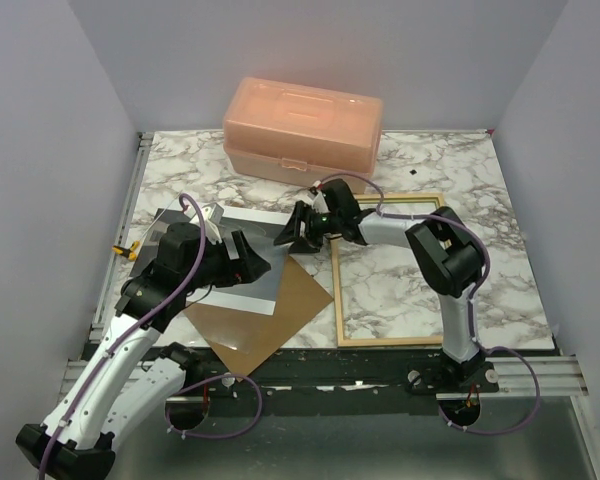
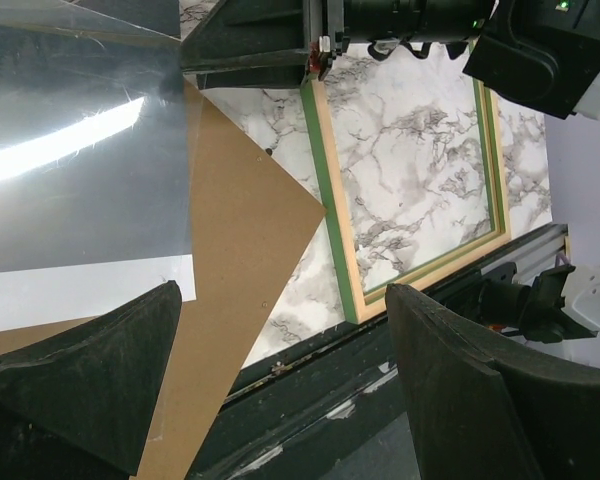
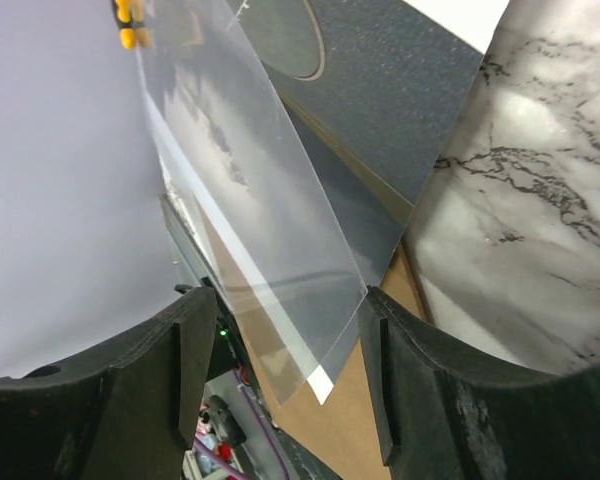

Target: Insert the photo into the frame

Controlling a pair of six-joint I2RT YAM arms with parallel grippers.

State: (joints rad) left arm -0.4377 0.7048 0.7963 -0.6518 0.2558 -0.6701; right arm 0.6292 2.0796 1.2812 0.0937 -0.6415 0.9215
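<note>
The photo (image 1: 252,292), a grey print with white borders, lies left of centre on a brown backing board (image 1: 265,320), partly under my left arm. The frame (image 1: 337,300) lies flat on the right, with only marble inside it. In the right wrist view a clear glossy sheet (image 3: 250,200) tilts up over the photo (image 3: 390,110). Its corner touches the right finger of my right gripper (image 3: 285,300), and the other finger stands apart. My left gripper (image 2: 280,300) is open over the right part of the photo, holding nothing.
A peach plastic box (image 1: 305,130) stands at the back centre. White walls close in the marble table (image 1: 480,180) on three sides. A black rail (image 1: 380,368) runs along the front edge by the arm bases.
</note>
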